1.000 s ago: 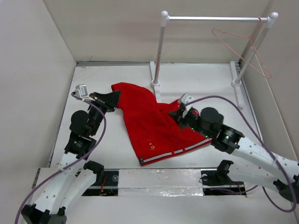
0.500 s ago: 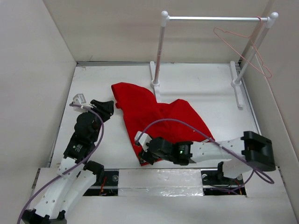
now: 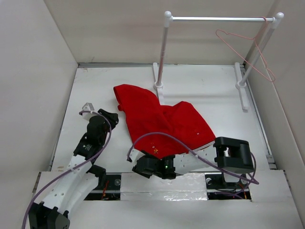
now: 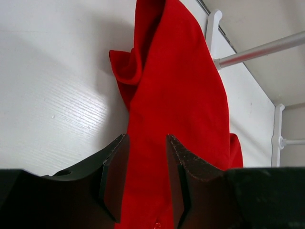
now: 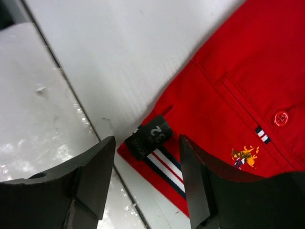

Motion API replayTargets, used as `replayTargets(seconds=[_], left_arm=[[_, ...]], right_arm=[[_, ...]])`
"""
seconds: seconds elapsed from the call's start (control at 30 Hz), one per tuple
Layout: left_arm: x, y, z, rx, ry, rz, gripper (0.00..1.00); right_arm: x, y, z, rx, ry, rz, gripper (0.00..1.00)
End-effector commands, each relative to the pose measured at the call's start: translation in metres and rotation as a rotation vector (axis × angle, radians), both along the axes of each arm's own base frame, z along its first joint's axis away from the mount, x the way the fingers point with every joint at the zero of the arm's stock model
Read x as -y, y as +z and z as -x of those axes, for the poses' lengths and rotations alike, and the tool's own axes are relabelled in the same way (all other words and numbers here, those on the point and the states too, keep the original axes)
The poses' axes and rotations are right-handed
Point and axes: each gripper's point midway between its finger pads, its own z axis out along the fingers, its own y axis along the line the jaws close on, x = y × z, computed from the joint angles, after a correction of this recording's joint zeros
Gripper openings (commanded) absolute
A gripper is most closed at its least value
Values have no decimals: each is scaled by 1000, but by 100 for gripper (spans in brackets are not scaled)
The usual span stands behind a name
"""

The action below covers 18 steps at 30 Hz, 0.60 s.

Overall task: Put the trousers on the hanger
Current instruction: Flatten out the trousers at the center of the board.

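- The red trousers (image 3: 162, 124) lie flat and a bit bunched on the white counter (image 3: 209, 81), between the two arms.
- The far end of the trousers is right by the foot of the left post of the rack (image 3: 162, 52).
- The pink hanger (image 3: 248, 52) hangs from the right end of the rack's bar (image 3: 219, 19), tipped to one side, well apart from the trousers.
- The left fingers (image 4: 119, 162) are open, with nothing in them. They point at the left side of the trousers, and red cloth shows in the gap between them.
- The right fingers (image 5: 97, 167) are open too (a wide gap) and they grip nothing.
- The right fingers sit low at the near corner of the trousers, by the near edge of the counter.
- Between the right fingers you can see a small black tag (image 5: 151, 136) at the corner of the trousers, next to the striped band (image 5: 167, 171).
- A red button (image 5: 280, 117) shows on the cloth nearby.
- I cannot tell if the right fingers touch the cloth.
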Motion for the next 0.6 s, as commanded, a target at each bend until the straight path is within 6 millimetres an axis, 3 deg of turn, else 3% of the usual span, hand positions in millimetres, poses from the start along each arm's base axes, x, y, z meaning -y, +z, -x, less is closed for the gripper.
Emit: replayTargets(seconds=[0.0,0.13,0.27,0.3,0.37,0.4,0.5,0.53,0.57], left_arm=[[1,10,-5,53,6,36,33],[0,2,-4,32,8,24,33],[2,-11,-2,4,-3,21,33],[2,-10,-3,4,-3,21,33],[4,-8,-6,16,-9,27,33],[5,-12,-5,10,-14,28,34],[9,-14,-6,4,-36,34,33],[10,-17,-6,-9,-39,30,33],[11,-21,-5,-16,-47,29,33]], right_arm=[[-15,7,-14,36,-99,-60,59],[-6,-2,-21,56,-165,-31,48],[16,3,-38,138,-267,-5,6],[18,17,-42,161,-287,-23,0],[31,41,-59,245,-333,-26,0],[35,68,-66,266,-352,-74,0],[53,119,-96,335,-399,-126,0],[59,153,-103,350,-421,-200,0],[72,172,-120,401,-454,-203,0]])
